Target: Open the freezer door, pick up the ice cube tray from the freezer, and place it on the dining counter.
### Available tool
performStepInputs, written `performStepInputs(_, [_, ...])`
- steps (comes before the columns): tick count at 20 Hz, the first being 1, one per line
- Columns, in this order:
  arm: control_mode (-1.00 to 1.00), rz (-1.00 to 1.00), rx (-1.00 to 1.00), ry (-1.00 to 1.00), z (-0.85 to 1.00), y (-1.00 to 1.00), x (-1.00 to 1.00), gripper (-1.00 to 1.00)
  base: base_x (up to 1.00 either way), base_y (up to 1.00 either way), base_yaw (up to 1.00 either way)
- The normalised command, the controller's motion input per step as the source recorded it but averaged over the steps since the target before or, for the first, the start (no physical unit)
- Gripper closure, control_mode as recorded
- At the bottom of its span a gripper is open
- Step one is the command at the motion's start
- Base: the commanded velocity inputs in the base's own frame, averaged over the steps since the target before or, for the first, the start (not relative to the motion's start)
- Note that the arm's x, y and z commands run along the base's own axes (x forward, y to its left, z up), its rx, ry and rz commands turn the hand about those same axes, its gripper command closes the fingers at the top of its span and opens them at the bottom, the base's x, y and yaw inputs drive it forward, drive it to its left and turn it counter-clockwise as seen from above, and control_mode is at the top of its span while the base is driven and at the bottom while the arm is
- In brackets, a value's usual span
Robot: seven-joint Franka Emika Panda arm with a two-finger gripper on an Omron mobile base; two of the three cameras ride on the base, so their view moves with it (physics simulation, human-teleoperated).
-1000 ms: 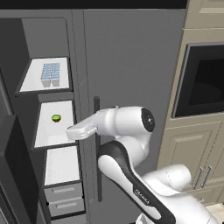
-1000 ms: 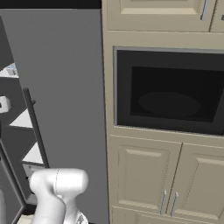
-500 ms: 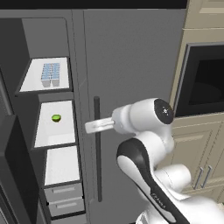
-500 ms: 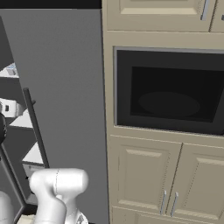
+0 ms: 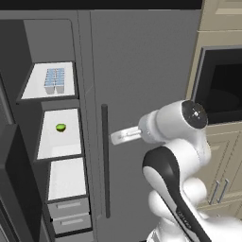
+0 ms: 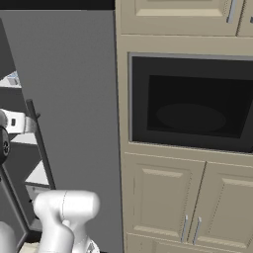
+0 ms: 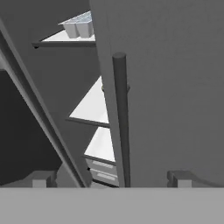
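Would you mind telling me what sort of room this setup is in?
Most likely a home kitchen: an open freezer with white shelves holding an ice cube tray, a built-in microwave, and beige cabinet doors beneath it.

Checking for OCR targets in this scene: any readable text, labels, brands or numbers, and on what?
None readable. The ice cube tray, the freezer shelves and drawers, the plain grey door, the microwave and the cabinets carry no lettering.
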Motion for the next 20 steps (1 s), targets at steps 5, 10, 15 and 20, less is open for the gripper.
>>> performStepInputs(5, [-1.0,-0.03,-0.06,0.02,0.0,-0.69,-0.31,-1.0,0.0,0.0,0.0])
performStepInputs(10, [-1.0,-0.05,0.0,0.04,0.01,-0.76,-0.27,-1.0,0.0,0.0,0.0])
performStepInputs(15, [-1.0,-0.13,0.0,0.01,0.06,-0.64,-0.29,-1.0,0.0,0.0,0.0])
performStepInputs(20, [-1.0,-0.17,-0.01,0.05,0.04,-0.54,-0.13,-1.0,0.0,0.0,0.0])
